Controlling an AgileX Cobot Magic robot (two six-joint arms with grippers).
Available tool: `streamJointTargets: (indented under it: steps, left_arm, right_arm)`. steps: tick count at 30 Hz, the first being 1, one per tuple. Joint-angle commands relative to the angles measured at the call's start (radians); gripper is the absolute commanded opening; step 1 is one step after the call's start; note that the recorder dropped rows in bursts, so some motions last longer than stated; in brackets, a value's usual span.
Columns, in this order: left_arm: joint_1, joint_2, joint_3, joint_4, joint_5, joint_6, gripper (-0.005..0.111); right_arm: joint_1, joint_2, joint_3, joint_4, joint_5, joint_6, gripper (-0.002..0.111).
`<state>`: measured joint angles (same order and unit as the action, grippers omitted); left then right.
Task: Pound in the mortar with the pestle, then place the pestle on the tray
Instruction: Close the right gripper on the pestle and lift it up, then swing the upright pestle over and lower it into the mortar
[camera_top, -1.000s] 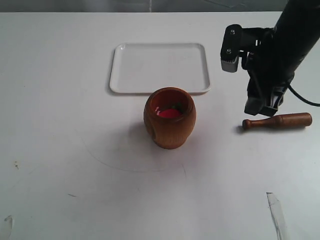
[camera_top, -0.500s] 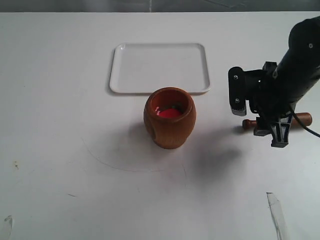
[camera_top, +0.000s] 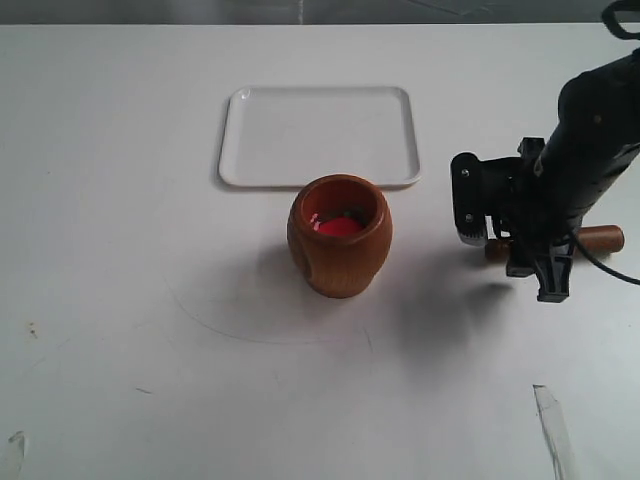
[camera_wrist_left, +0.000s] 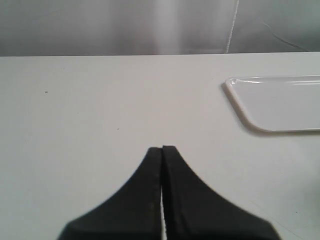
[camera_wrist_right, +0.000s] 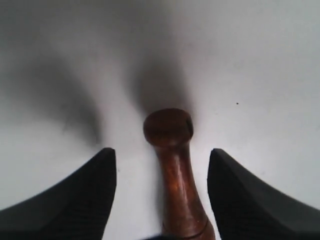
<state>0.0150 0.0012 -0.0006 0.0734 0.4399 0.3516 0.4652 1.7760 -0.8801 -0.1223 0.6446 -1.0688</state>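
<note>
The reddish-brown mortar (camera_top: 339, 236) stands upright mid-table, its inside red. Just behind it lies the white tray (camera_top: 318, 135), whose corner also shows in the left wrist view (camera_wrist_left: 280, 102). To the mortar's right the dark brown pestle (camera_top: 598, 238) lies flat on the table, mostly hidden by the arm. My right gripper (camera_top: 512, 248) is low over it and open. In the right wrist view the pestle (camera_wrist_right: 172, 165) runs between the two black fingers (camera_wrist_right: 97, 187) with gaps on both sides, right gripper (camera_wrist_right: 161, 157) untouched by it. My left gripper (camera_wrist_left: 162, 148) is shut, empty, out of the exterior view.
The white table (camera_top: 150, 330) carries faint scuff marks and an arc-shaped line in front of the mortar. A strip of tape or a scratch (camera_top: 552, 420) sits at the front right. A grey wall rises behind the table's far edge.
My right arm has come down from above the pestle to table level, so its open fingers now straddle the pestle. Mortar, tray and pestle have stayed put.
</note>
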Motion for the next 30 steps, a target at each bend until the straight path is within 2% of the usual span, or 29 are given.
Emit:
streamJointTargets:
  steps: [1,3,5,7,9,16,21,22,23,24,25,27,29,30]
  left_arm:
    - [-0.008,-0.001,0.001,-0.007,-0.003,-0.008,0.000]
    - [-0.008,-0.001,0.001,-0.007,-0.003,-0.008,0.000]
    - [-0.008,-0.001,0.001,-0.007,-0.003,-0.008,0.000]
    - [-0.008,-0.001,0.001,-0.007,-0.003,-0.008,0.000]
    - [-0.008,-0.001,0.001,-0.007,-0.003,-0.008,0.000]
    - [-0.008,-0.001,0.001,-0.007,-0.003,-0.008,0.000]
    - [-0.008,-0.001,0.001,-0.007,-0.003,-0.008,0.000]
    - [-0.008,-0.001,0.001,-0.007,-0.003,-0.008,0.000]
    - [-0.008,-0.001,0.001,-0.007,-0.003,-0.008,0.000]
    - [-0.008,-0.001,0.001,-0.007,-0.003,-0.008,0.000]
    - [-0.008,-0.001,0.001,-0.007,-0.003,-0.008,0.000]
    - [-0.008,-0.001,0.001,-0.007,-0.003,-0.008,0.000]
    - [-0.008,-0.001,0.001,-0.007,-0.003,-0.008,0.000]
    - [-0.008,-0.001,0.001,-0.007,-0.003,-0.008,0.000]
  right_arm:
    - [0.000,0.033,0.005,-0.016,-0.031,0.006,0.048]
    - [0.000,0.046,0.005,-0.021,-0.039,0.008,0.045]
    - [0.000,0.056,0.005,-0.030,-0.047,0.008,0.038]
    - [0.000,0.061,0.005,-0.037,-0.060,0.008,0.022]
    - [0.000,0.055,0.005,-0.037,-0.088,0.026,0.000]
    - [-0.002,-0.131,0.005,-0.045,-0.394,0.264,0.000]
    - [-0.002,-0.332,0.010,0.035,-0.744,0.525,0.000]
    - [-0.002,-0.365,0.023,0.068,-0.835,0.595,0.000]
    - [0.002,-0.418,0.081,0.066,-1.023,0.772,0.000]
    - [0.005,-0.439,0.126,0.020,-1.143,0.886,0.000]
    - [0.005,-0.459,0.226,-0.114,-1.421,1.108,0.000]
    - [0.005,-0.443,0.373,-0.280,-1.753,1.276,0.000]
    - [0.005,-0.406,0.477,-0.346,-1.866,1.320,0.000]
    - [0.005,-0.394,0.500,-0.362,-1.866,1.324,0.000]
